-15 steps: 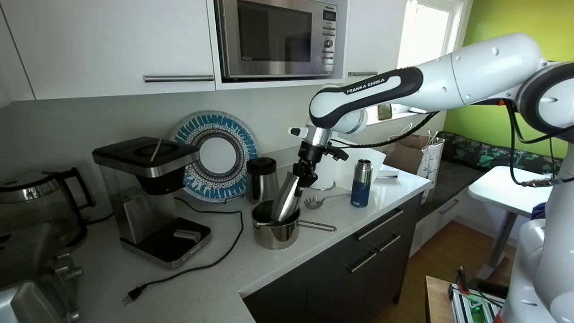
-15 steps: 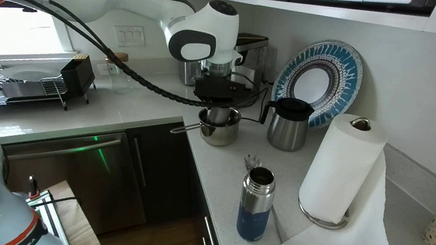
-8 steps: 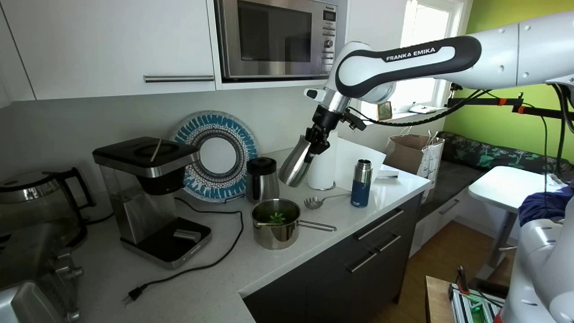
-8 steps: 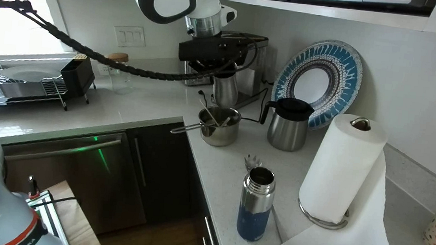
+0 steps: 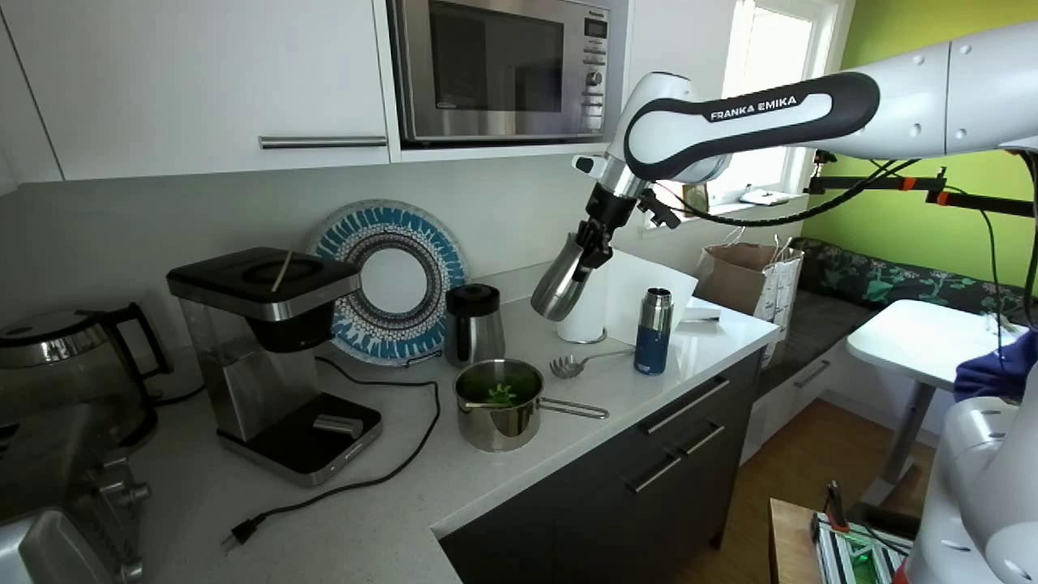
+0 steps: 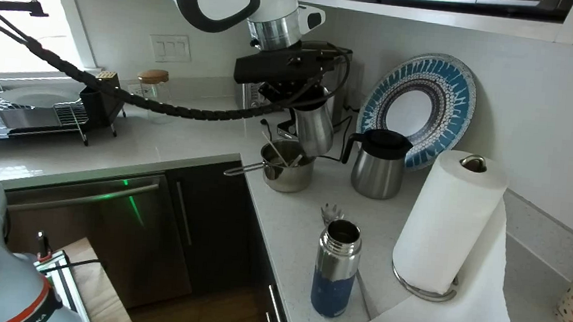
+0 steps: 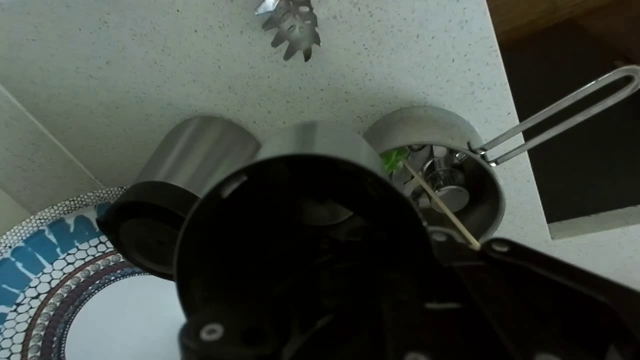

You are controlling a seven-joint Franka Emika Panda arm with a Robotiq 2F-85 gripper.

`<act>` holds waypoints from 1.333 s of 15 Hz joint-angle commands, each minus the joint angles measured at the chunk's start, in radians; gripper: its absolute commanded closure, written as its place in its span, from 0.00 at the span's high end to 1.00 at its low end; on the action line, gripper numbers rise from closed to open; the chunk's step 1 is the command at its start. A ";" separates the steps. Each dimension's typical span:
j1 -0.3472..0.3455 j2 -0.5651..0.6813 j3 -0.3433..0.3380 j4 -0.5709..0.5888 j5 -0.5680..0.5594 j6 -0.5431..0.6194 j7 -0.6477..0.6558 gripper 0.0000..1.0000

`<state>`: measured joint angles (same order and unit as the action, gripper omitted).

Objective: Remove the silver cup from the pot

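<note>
The silver cup [image 5: 559, 284] is a plain steel tumbler, tilted, with its open end up at my gripper [image 5: 587, 247]. My gripper, also in an exterior view [image 6: 297, 93] and the wrist view [image 7: 327, 285], is shut on the cup near its rim. The cup, also in an exterior view [image 6: 315, 130], hangs clear above the counter, beside and above the pot. In the wrist view its outer wall [image 7: 315, 137] shows and its inside is dark. The pot [image 5: 499, 430] stands on the counter, also in an exterior view [image 6: 287, 179] and the wrist view [image 7: 425, 127].
The pot holds a green leafy piece [image 5: 502, 395], a thin stick [image 7: 440, 205] and shiny metal pieces. A dark-lidded steel jug [image 6: 380, 166] stands near. A slotted spoon [image 5: 568, 367], blue bottle [image 5: 653, 337], paper towel roll [image 6: 447, 222] and patterned plate [image 6: 420, 110] are around.
One second ago the cup was down in the pot. Half a second ago it was lifted above the pot. Now it has moved further right in both exterior views, still held.
</note>
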<state>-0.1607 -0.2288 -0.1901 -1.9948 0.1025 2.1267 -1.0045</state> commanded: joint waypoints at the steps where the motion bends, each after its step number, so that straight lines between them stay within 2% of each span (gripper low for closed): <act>1: 0.019 0.000 -0.017 0.003 -0.006 -0.003 0.005 0.01; 2: -0.012 0.029 -0.019 0.010 -0.072 0.127 0.059 0.01; 5: -0.024 0.116 -0.081 0.090 -0.001 0.197 0.086 0.01; 7: -0.023 0.190 -0.123 0.179 0.125 0.067 0.053 0.01; 10: -0.057 0.294 -0.133 0.306 0.220 -0.147 0.069 0.01; 11: -0.075 0.324 -0.132 0.335 0.227 -0.173 0.102 0.01; 12: -0.093 0.355 -0.130 0.363 0.234 -0.169 0.137 0.01; 13: -0.085 0.278 -0.106 0.271 0.198 -0.124 0.096 0.01; 14: -0.095 0.299 -0.102 0.289 0.199 -0.128 0.101 0.06; 16: -0.098 0.306 -0.098 0.290 0.198 -0.128 0.100 0.06; 17: -0.097 0.304 -0.095 0.290 0.198 -0.128 0.100 0.01; 20: -0.118 0.396 -0.095 0.315 0.205 -0.109 0.039 0.01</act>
<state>-0.2407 0.0895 -0.3034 -1.7088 0.2996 2.0024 -0.9161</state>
